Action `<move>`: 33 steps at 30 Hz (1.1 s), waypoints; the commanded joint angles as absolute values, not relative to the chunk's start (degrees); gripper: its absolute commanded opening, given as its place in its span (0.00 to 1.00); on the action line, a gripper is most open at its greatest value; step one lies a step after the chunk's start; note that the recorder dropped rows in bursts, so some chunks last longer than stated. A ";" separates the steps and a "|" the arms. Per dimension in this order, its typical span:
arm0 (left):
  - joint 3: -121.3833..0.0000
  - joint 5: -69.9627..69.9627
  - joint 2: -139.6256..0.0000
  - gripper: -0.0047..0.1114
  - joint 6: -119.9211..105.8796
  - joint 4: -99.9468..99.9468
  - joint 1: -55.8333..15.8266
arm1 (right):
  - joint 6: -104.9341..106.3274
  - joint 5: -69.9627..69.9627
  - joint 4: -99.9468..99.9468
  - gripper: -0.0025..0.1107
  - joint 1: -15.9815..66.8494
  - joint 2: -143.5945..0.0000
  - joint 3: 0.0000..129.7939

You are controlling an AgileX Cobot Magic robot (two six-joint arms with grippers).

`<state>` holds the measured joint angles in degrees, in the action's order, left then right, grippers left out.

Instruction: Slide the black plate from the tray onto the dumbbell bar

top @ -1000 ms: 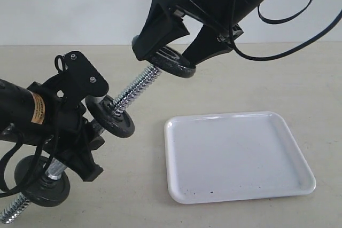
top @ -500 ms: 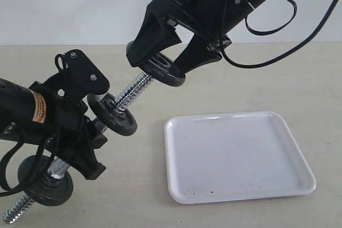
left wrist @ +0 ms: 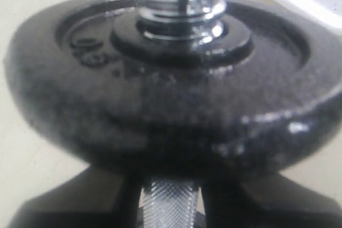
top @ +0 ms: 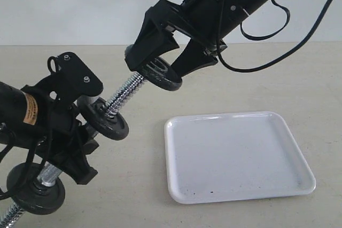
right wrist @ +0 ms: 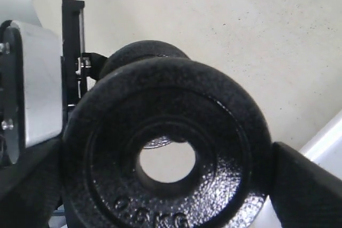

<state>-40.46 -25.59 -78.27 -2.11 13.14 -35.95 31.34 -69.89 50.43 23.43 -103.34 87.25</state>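
Where the left fingers (top: 80, 76), past an orange arm label (top: 29, 109) too small to read, pinch its knurled middle, the dumbbell bar (top: 120, 95) slants up over the counter (top: 299, 78). Its free threaded end points at the black plate (top: 156, 73). The plate hangs clear of the tray (top: 176, 193), clamped across its rim by the right fingers (top: 152, 36). Its hole looks slightly off the bar's tip, so it likely needs centring, then sliding down that axis. Raised lettering reads roughly "0.5KG".
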 commanded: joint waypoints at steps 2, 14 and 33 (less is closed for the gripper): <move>-42.60 -13.23 -73.11 0.08 -1.70 13.95 -35.87 | 32.47 -69.96 53.75 0.02 23.42 -102.52 87.99; -42.60 -12.02 -73.11 0.08 -3.89 11.20 -36.58 | 36.66 -69.96 57.79 0.02 23.42 -102.52 87.99; -42.60 -10.11 -73.11 0.08 -3.90 10.95 -37.37 | 36.78 -69.96 58.64 0.02 23.42 -103.65 87.99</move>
